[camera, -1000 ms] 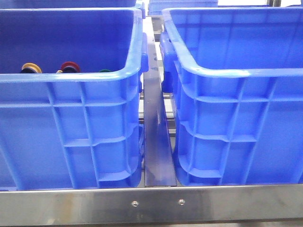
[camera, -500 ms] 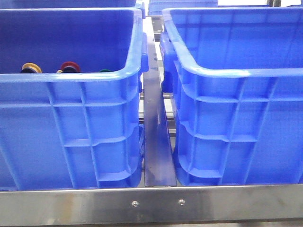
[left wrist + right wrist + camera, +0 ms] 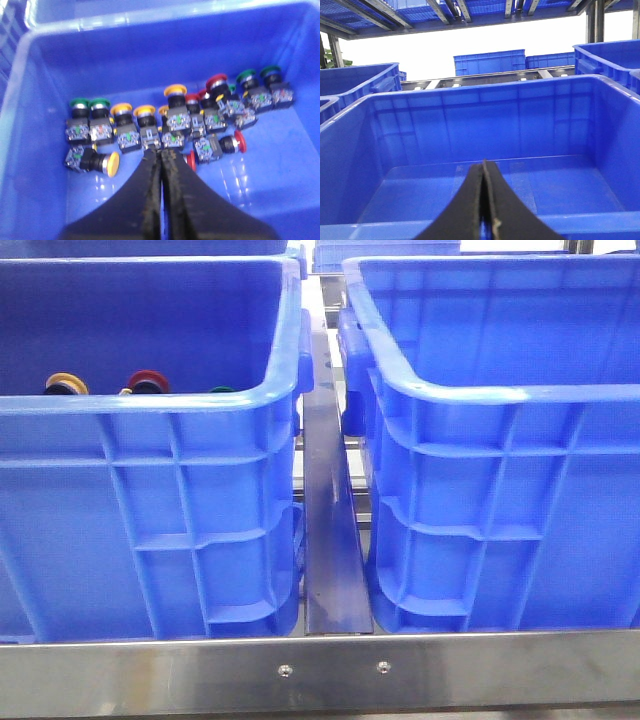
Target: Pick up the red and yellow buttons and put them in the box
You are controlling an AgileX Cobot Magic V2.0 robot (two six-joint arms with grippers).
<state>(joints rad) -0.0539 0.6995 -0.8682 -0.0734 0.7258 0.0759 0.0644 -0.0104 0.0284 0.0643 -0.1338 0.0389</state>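
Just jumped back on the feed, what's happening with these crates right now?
Nothing is picked yet. The left gripper hangs shut and empty over the left crate, which holds a heap of push buttons: yellow buttons, red buttons and green ones, some upright, a few tipped on their sides. The right gripper is shut too, pointing into the right crate, whose visible floor shows no buttons. No arm shows in the front view.

Robot body: only gripper fingers visible, both wrist cams.
L gripper (image 3: pixel 161 162) & R gripper (image 3: pixel 483 172): black matte fingers, broad at base, curving to narrow tips; rough, scuffed inner edges w/ pale specks. No cables, screws or markings seen.
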